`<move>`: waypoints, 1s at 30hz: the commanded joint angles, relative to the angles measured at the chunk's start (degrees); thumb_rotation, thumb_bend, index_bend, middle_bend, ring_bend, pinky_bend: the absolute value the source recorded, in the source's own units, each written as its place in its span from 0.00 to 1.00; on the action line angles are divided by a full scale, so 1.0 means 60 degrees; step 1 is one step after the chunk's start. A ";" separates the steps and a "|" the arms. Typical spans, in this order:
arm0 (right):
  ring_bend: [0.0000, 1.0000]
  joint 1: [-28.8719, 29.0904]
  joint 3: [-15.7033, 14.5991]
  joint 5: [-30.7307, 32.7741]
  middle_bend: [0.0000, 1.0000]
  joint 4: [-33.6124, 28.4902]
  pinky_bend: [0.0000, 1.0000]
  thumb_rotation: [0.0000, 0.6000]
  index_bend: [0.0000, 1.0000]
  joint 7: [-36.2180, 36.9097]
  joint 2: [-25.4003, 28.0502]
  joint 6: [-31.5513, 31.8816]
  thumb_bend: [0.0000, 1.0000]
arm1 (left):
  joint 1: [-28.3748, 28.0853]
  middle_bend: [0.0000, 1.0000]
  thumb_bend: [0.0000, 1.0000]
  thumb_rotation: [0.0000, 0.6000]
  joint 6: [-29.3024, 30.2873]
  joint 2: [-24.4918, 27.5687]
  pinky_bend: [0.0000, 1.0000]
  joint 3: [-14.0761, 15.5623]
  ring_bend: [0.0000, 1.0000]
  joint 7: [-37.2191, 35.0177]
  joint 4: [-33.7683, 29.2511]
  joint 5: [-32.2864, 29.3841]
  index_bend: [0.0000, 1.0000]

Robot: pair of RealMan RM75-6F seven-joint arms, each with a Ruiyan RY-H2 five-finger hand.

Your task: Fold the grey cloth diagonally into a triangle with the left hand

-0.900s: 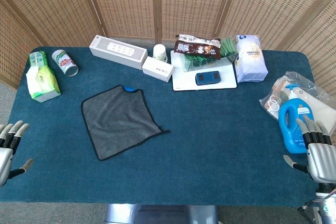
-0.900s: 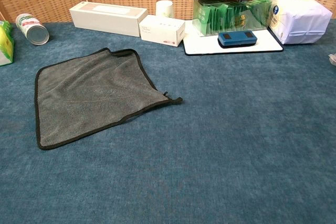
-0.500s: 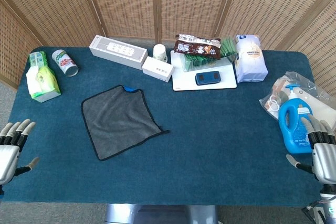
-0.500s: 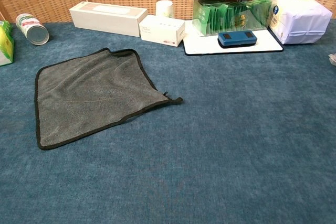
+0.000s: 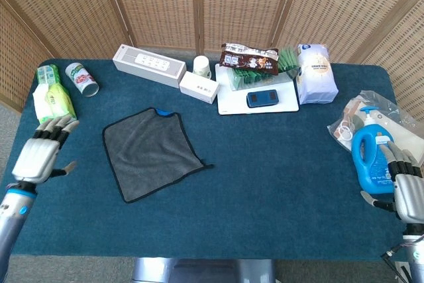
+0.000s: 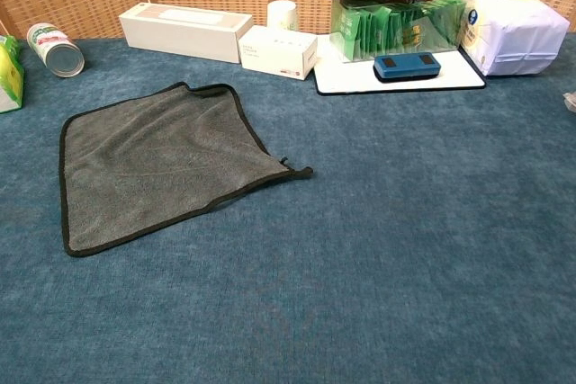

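Grey cloth (image 5: 151, 152), black-edged, lies flat and unfolded on the blue table cover (image 5: 278, 164), left of centre. It sits turned out of square with the table: one corner points toward the far edge near the small white box (image 5: 199, 87), and the opposite corner points toward the near left. A short black tag sticks out at its right corner. No clear long axis; it reads as roughly square.

Left hand (image 5: 41, 152) hovers over the table just left of the cloth, apart from it, fingers extended and slightly spread, holding nothing. Right hand (image 5: 405, 187) is raised at the right edge, fingers straight and empty, just beside the blue bottle (image 5: 369, 160).

Around: a green tissue pack (image 5: 52, 99) and a tipped can (image 5: 82, 79) at far left, and a long white box (image 5: 148, 66) behind the cloth. A white tray (image 5: 257, 99) carries a dark blue case (image 5: 264, 99). Nothing lies on the cloth.
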 commanded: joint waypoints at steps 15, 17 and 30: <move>0.00 0.0254 0.0337 0.1032 0.00 0.0555 0.00 1.00 0.00 0.0161 -0.0116 -0.0723 0.00 | -0.4030 0.00 0.30 1.00 -0.3316 -0.3898 0.08 -0.0930 0.00 0.1246 0.5202 -0.1296 0.18; 0.00 0.0257 0.0356 0.1100 0.00 0.0590 0.00 1.00 0.00 0.0177 -0.0116 -0.0759 0.00 | -0.4249 0.00 0.30 1.00 -0.3511 -0.4151 0.08 -0.0952 0.00 0.1176 0.5621 -0.1365 0.18; 0.00 0.0247 0.0475 0.1428 0.00 0.0798 0.00 1.00 0.00 0.0373 -0.0082 -0.0922 0.00 | -0.5780 0.00 0.30 1.00 -0.4759 -0.6025 0.08 -0.0895 0.00 0.0880 0.8348 -0.1490 0.18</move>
